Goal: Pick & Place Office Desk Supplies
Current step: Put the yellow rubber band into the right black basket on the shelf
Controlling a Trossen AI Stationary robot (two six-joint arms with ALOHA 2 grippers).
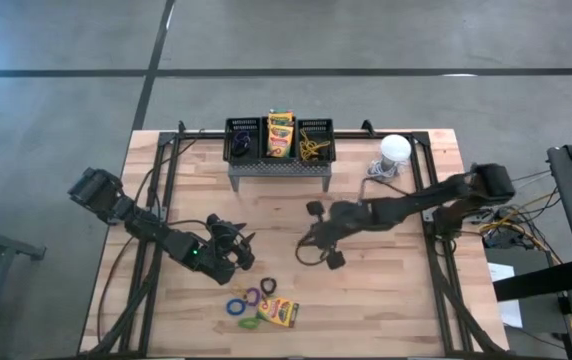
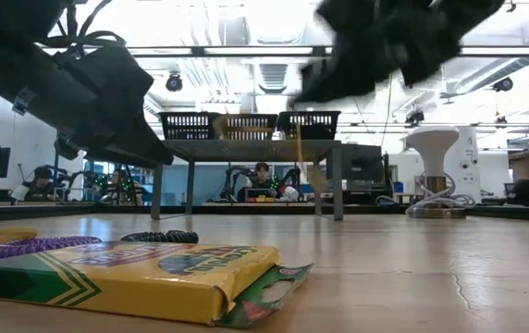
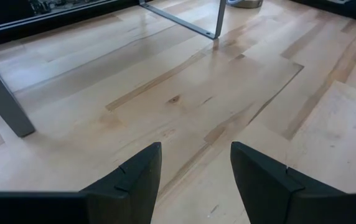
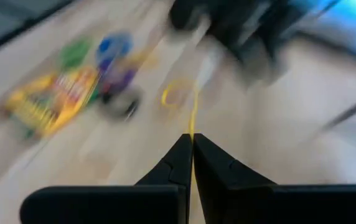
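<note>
The right gripper (image 4: 192,144) is closed on a thin yellow elastic loop (image 4: 179,93) and holds it above the middle of the wooden bench (image 1: 396,290). The step seems to be carrying; next it must reach the right black mesh bin (image 1: 315,140) at the far side. The left gripper (image 3: 193,171) waits half open and empty, near the flat yellow-and-green crayon box (image 1: 278,313).
</note>
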